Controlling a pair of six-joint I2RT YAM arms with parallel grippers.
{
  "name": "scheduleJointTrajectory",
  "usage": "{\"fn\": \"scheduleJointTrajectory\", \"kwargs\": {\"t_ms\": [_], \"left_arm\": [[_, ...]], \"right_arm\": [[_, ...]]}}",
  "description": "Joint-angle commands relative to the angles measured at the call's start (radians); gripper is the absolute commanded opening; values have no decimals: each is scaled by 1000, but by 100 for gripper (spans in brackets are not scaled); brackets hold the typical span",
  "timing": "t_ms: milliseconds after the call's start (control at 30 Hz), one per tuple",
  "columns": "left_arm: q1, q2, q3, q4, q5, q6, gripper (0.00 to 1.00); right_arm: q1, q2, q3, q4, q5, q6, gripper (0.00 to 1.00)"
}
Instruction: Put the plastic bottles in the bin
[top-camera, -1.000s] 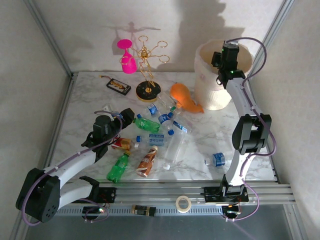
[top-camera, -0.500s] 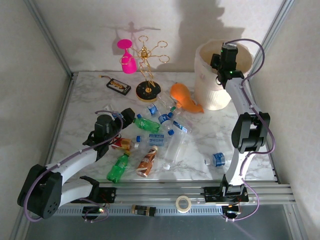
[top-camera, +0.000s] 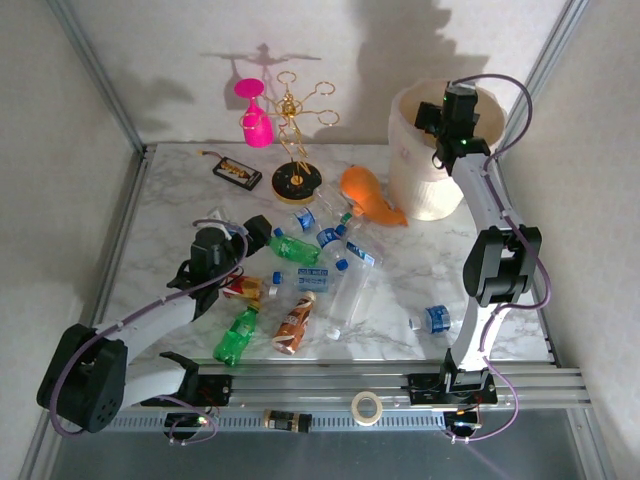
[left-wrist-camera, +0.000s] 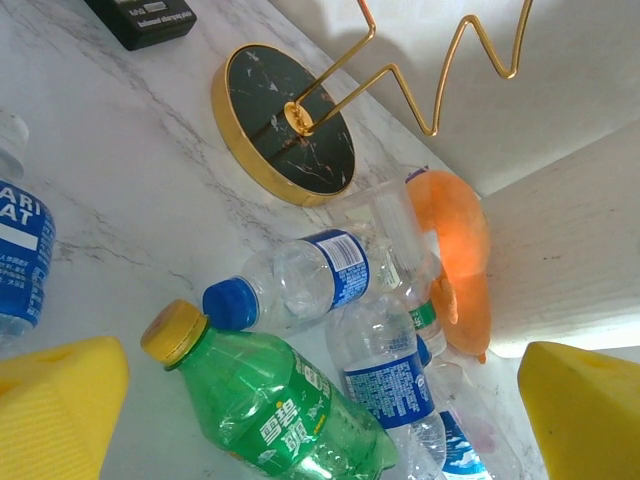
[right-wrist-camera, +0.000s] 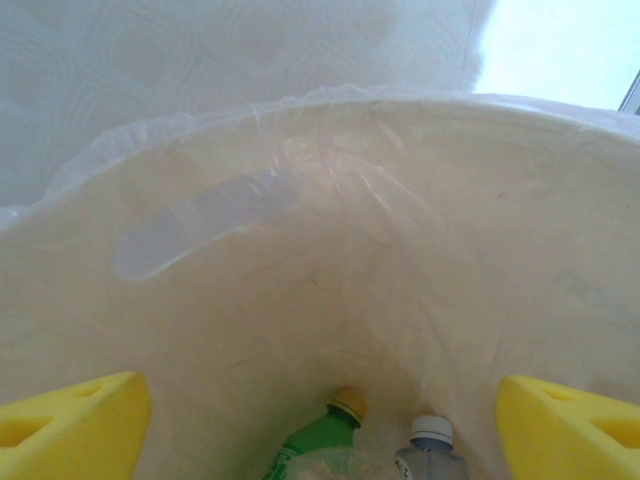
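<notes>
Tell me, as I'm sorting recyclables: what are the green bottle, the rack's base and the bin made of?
Green bottle: glossy see-through plastic, by its look. Rack base: black veined disc, marble-look, with shiny gold rim, probably metal. Bin: matte cream wrinkled walls, paper or thin plastic; cannot tell.

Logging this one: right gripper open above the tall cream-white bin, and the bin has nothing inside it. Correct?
Not quite. The right gripper is open above the tall cream-white wrinkled bin, but the bin is not empty. The right wrist view shows a green plastic bottle with a yellow cap and a clear plastic bottle with a pale cap at its bottom.
</notes>
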Motion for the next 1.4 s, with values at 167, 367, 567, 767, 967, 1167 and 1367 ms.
{"fn": "scheduleJointTrajectory", "kwargs": {"t_ms": [167,367,567,767,967,1167,1367], "left_arm": [[4,-15,63,-16,-11,52,99],[4,-33,66,-24,-13,86,100],[3,-51,57,-24,8,120,100],[1,-53,49,5,45,148,99],[-5,-25,49,37,68,164,100],[-19,10,12,109,69,148,99],[-35,50,-12,150,75,156,100]], "right_arm": [[-5,-161,26,1,-67,26,99],[-5,-315,-81,46,-147,119,99],[-5,-493,-232,17,-180,223,99],[3,-729,-482,-1,-182,340,99],[54,-867,-611,-219,-84,407,99],[159,-929,-822,-422,1,602,99],[224,-958,-994,-550,56,776,99]]}}
